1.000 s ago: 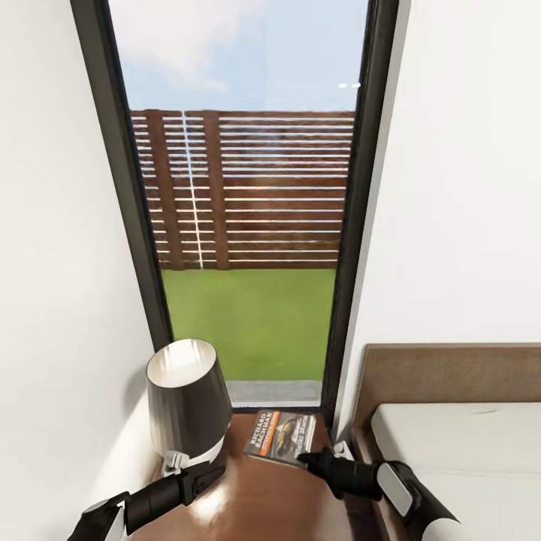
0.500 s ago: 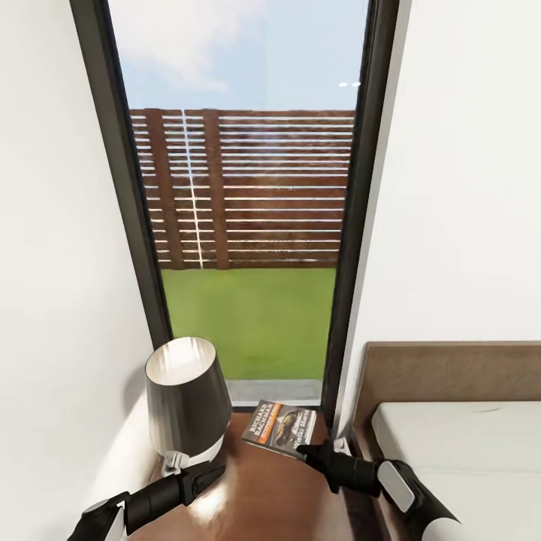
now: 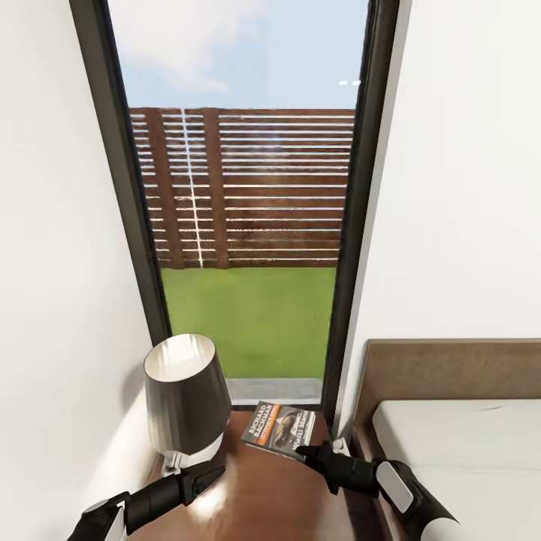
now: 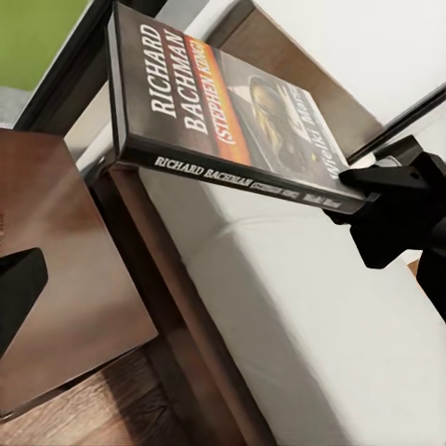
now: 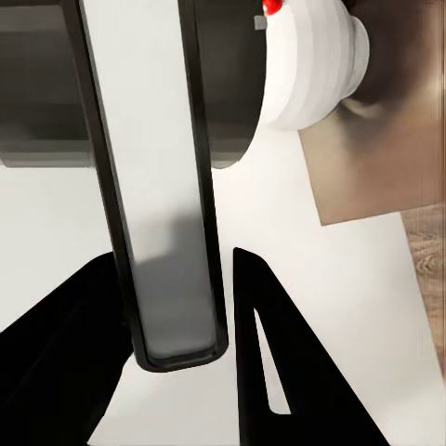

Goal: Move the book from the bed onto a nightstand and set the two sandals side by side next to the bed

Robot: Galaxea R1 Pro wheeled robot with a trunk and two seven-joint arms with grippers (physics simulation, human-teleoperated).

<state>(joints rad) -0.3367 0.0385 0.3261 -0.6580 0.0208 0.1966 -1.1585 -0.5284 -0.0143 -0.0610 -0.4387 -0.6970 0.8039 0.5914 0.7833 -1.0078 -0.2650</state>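
My right gripper [image 3: 304, 451] is shut on the lower edge of the book [image 3: 279, 426], a dark paperback with an orange band and white "Richard Bachman" lettering. The book hangs tilted a little above the back right part of the glossy reddish-brown nightstand [image 3: 263, 496]. In the left wrist view the book [image 4: 232, 111] is lifted over the gap between nightstand [image 4: 56, 260] and bed [image 4: 307, 316]. In the right wrist view its page edge [image 5: 153, 186] sits between the two black fingers. My left gripper [image 3: 214, 473] is open by the lamp's base. The two sandals are out of view.
A dark-shaded lamp [image 3: 186, 391] with a white base stands on the nightstand's left half. A tall black-framed window [image 3: 248, 225] rises behind it, with white walls on both sides. The bed's brown headboard [image 3: 451, 368] and pale mattress [image 3: 458, 451] lie to the right.
The right gripper has carried the book a little farther back towards the window. The head view has tipped slightly. The left arm has stayed put.
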